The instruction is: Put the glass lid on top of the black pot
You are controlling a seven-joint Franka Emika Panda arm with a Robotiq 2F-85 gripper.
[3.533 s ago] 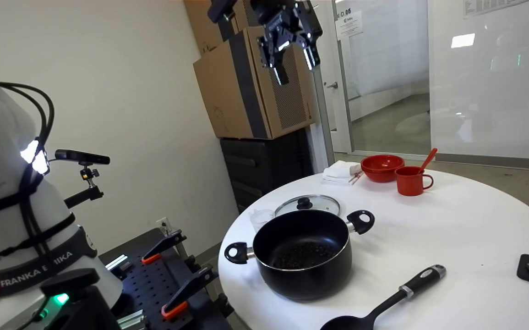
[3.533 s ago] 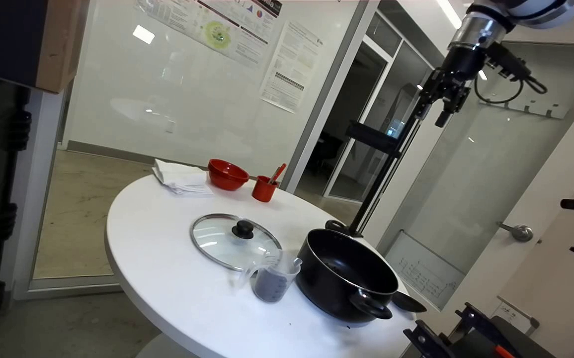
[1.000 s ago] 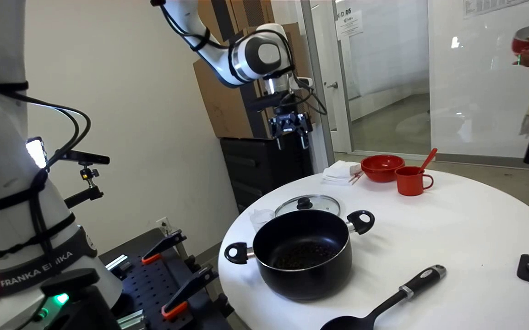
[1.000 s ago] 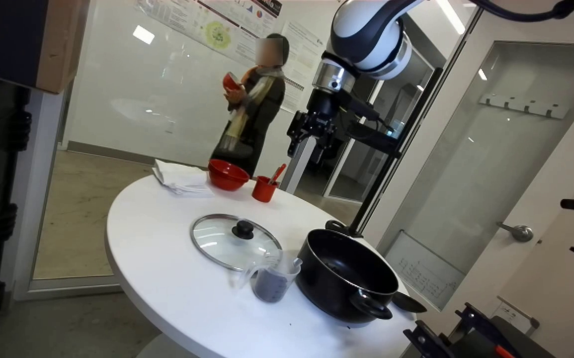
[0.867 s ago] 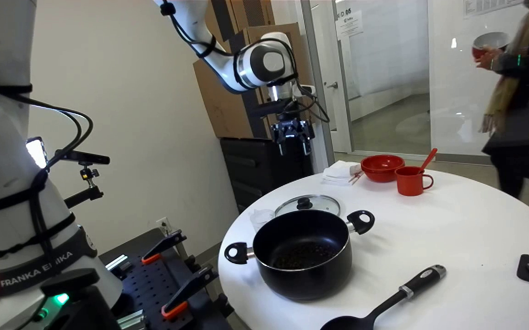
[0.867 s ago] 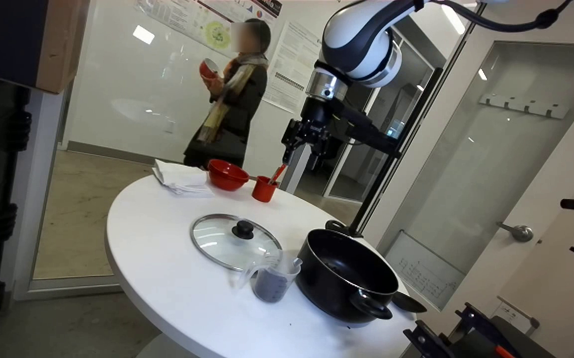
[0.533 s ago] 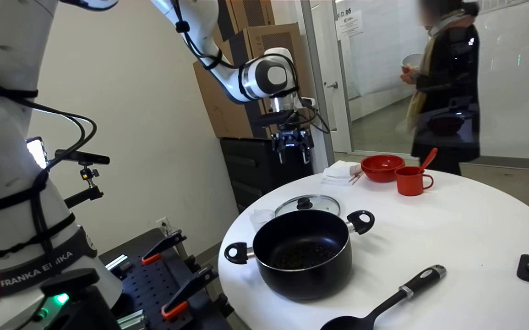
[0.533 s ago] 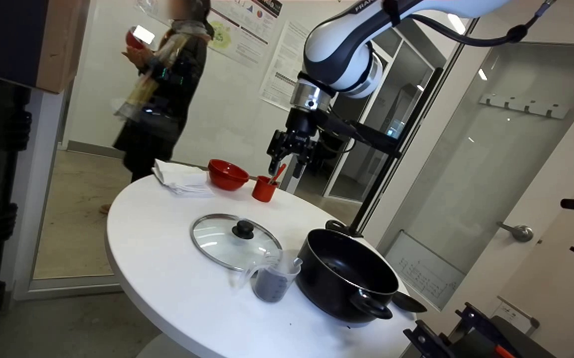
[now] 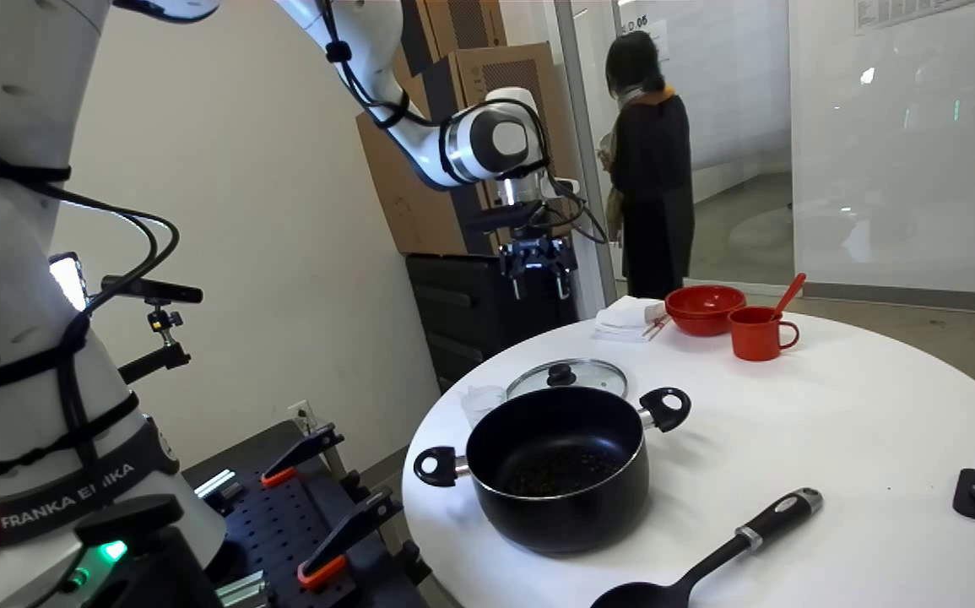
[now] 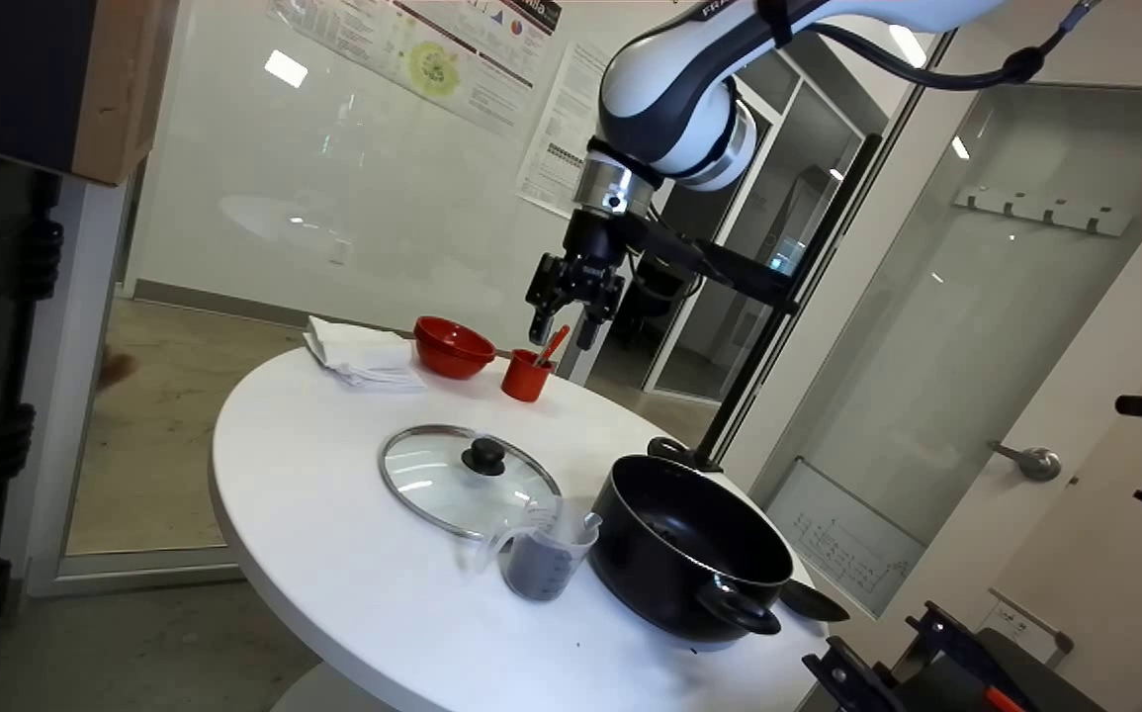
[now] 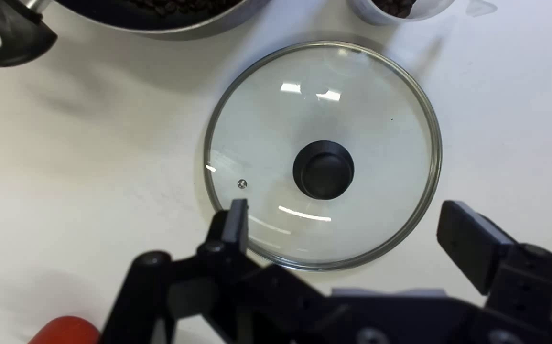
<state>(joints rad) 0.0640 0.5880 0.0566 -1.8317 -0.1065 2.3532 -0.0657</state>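
Observation:
The glass lid lies flat on the white table, knob up, in both exterior views. In the wrist view the lid is whole, its dark knob ahead of the fingers. The black pot stands uncovered beside the lid, dark beans at its bottom; it also shows in an exterior view. Only its rim and a handle show in the wrist view. My gripper is open and empty, pointing down, well above the table; it also shows in an exterior view and the wrist view.
A clear measuring cup with dark contents stands close beside lid and pot. A red mug with a spoon, red bowls and white cloths stand farther off. A black ladle lies by the pot. A person stands behind.
My arm has come in and down from high up to above the table, and is nearly still over the last half second. The person has walked across the background. Lid and pot have not moved.

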